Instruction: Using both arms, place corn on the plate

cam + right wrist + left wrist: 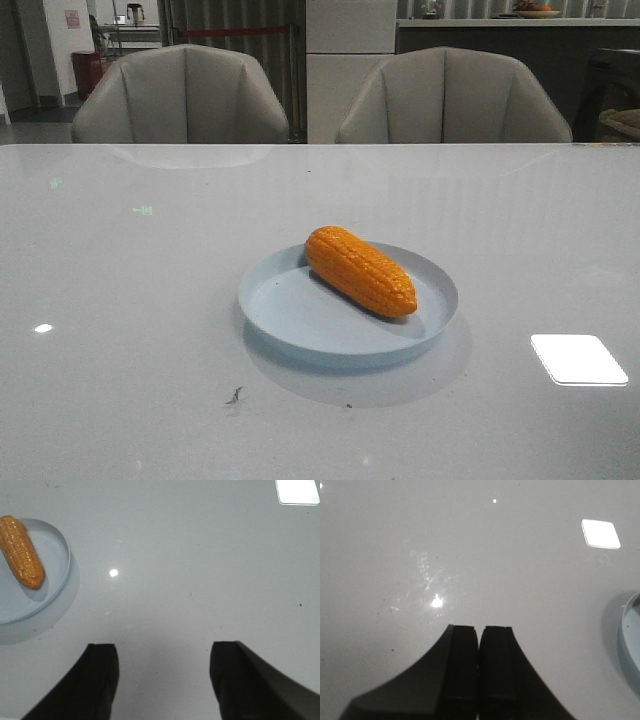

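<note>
Orange corn cob [360,270] lies diagonally on the pale blue plate [290,310], so placement looks done (nothing apparently left). Left gripper [480,645] fingers pressed together, right gripper [164,672] fingers spread, both over bare tabletop [130,300].

Dim, flat indoor light. The glossy desk [120,300] mirrors bright ceiling lamps as white glare patches; soft shadow beneath the plate [300,320]; slightly grainy pictures.

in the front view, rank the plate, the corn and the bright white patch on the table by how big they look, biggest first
1. Plate, widest by far.
2. Corn, lying across the plate.
3. White patch, a reflection on the table; slightly smaller than the corn, and it sits nearer the camera, so this ranking is unsure.
</note>
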`<state>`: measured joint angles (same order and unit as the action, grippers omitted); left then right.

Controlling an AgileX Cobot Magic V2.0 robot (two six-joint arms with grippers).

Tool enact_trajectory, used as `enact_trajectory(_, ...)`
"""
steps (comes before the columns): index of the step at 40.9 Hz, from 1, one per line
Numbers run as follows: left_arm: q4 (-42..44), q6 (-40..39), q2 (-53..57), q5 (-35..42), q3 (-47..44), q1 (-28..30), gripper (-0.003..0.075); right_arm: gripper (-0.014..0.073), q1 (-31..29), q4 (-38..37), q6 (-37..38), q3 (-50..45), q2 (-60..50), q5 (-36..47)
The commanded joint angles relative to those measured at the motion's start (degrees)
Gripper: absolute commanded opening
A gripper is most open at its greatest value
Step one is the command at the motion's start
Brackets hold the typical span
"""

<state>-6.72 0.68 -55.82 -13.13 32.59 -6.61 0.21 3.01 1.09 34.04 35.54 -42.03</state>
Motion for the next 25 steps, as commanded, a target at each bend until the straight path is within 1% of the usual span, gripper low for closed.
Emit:
enact_trajectory(1, 3.5, -0.7, 3.5, 10.2, -0.9, -0.1, 0.0094, 0.0507, -0.4, 0.2, 0.1, 1.6, -0.1, 4.0)
enact_trajectory(6, 12.5, -0.7, 8.6, 21.5, -7.3, 0.6, 0.0094, 0.0507, -0.4, 0.2, 0.1, 1.6, -0.1, 4.0)
enact_trajectory(10, 13.5, -0.7, 13.9, 27.1, -13.0, 1.8, 0.0094, 0.0507, -0.4, 0.2, 0.1, 1.6, -0.1, 4.0)
enact_trajectory(16, 12.5, -0.7, 23.2, 30.4, -22.0, 2.6, 0.0094, 0.0507, -0.4, 0.2, 0.1, 1.6, -0.1, 4.0)
enact_trajectory(25, 11.6, -0.7, 40.0, 31.2, -33.0, 2.6, 0.0094, 0.0507, -0.4, 0.2, 0.1, 1.6, -0.1, 4.0)
